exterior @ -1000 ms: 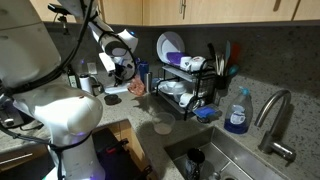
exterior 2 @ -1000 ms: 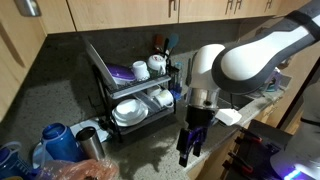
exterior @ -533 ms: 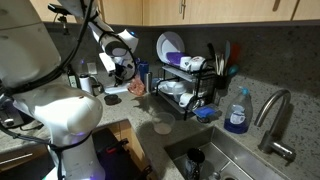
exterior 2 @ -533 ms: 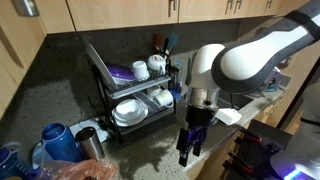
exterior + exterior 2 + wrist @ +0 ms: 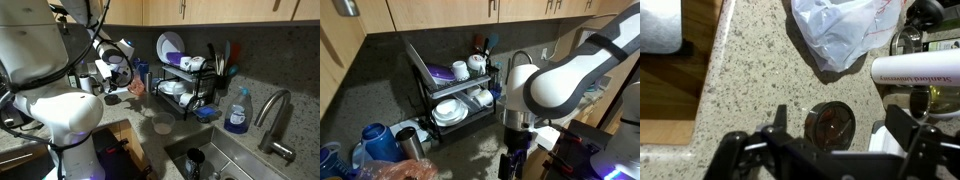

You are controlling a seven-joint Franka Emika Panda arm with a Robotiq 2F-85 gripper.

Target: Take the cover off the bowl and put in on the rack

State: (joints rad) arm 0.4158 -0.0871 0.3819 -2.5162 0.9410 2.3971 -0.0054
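Note:
A small dark round bowl with a clear cover (image 5: 830, 122) stands on the speckled counter in the wrist view. My gripper (image 5: 836, 135) is open above it, with one finger on each side and both apart from it. In an exterior view the gripper (image 5: 512, 160) points down at the counter in front of the rack, and the bowl is out of view. The black wire two-tier rack (image 5: 186, 86) holds plates, bowls and cups, and it also shows in the other exterior view (image 5: 448, 95). A small round thing (image 5: 162, 127) on the counter looks like the bowl.
A crumpled plastic bag (image 5: 845, 35) lies just beyond the bowl. A white object (image 5: 890, 142) sits close beside the bowl. A sink (image 5: 225, 160) with a tap and a blue soap bottle (image 5: 237, 112) is nearby. A blue water bottle (image 5: 375, 138) and cups stand by the bag.
The arm has moved down toward the counter, and the gripper hangs lower in front of the rack. The gripper stays open.

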